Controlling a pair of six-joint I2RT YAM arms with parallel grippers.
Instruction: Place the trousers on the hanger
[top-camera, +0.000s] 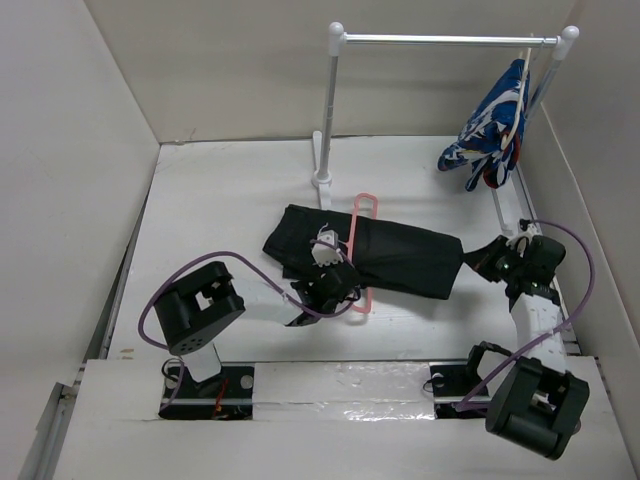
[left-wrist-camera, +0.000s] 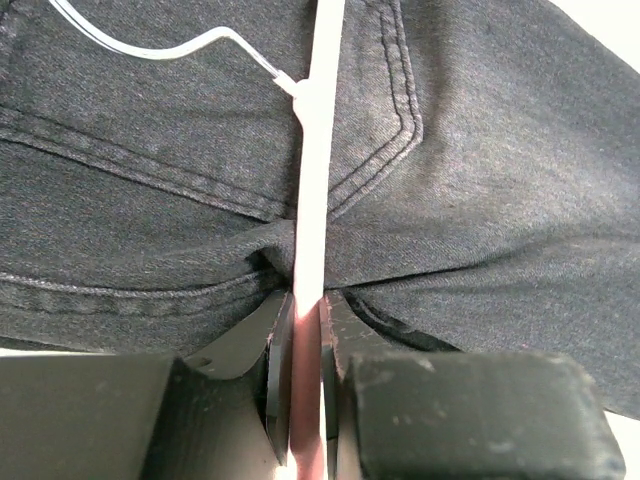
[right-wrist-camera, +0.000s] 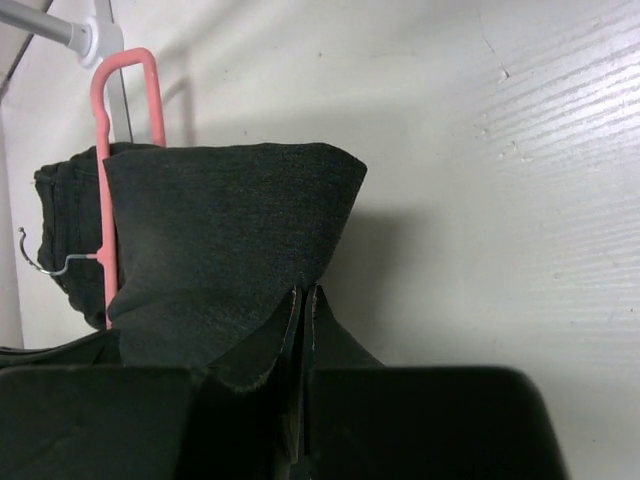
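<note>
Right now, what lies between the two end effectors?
Black trousers span it, the pink hanger across them by the left end effector; the right end effector holds their end. Top view.

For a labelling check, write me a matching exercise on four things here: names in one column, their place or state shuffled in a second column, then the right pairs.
1. thin pink plastic hanger
2. plain black fabric trousers
3. blue, white and red patterned garment
4. right tool

A. hangs from the white rail
B. shut on the trousers' end
C. pinched in the left tool
D. lies folded on the white table

Pairs: 1-C, 2-D, 3-A, 4-B.
</note>
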